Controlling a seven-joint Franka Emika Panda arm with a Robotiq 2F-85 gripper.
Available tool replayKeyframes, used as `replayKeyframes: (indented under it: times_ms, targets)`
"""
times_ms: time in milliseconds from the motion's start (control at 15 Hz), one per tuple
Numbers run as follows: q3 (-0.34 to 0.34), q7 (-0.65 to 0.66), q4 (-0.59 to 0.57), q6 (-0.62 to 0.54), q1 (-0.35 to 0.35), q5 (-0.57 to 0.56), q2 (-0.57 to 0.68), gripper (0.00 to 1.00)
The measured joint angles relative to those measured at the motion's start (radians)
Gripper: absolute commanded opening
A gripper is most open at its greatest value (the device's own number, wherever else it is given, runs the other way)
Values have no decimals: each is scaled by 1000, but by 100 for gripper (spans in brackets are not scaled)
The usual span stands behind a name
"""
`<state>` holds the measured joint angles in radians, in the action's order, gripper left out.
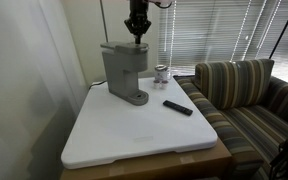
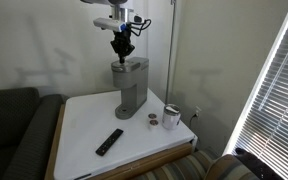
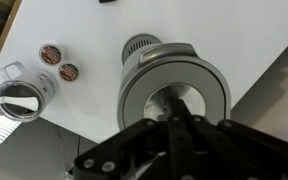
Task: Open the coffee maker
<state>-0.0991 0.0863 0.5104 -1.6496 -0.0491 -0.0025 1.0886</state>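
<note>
The grey coffee maker (image 1: 124,72) stands at the back of the white table, also seen in the other exterior view (image 2: 132,85). Its lid is down. My gripper (image 1: 136,35) hangs straight down over the machine's top (image 2: 123,48). In the wrist view the fingers (image 3: 177,120) are pressed together with nothing between them, pointing at the round top of the coffee maker (image 3: 199,75). The tips are just above or at the lid; I cannot tell if they touch.
A shiny metal cup (image 1: 161,73) (image 2: 171,117) (image 3: 24,95) stands beside the machine, with two small round pods (image 3: 59,62) next to it. A black remote (image 1: 178,107) (image 2: 109,141) lies on the white table (image 1: 134,135). A striped sofa (image 1: 249,95) borders the table.
</note>
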Motion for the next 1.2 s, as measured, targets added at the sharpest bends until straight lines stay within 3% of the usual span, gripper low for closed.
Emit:
replayKeyframes:
  times_ms: [733,1200]
  targets:
    - [-3,10,-1,11,-5,0,9,0]
    - [-3,45,-11,79,-6,0,9,0]
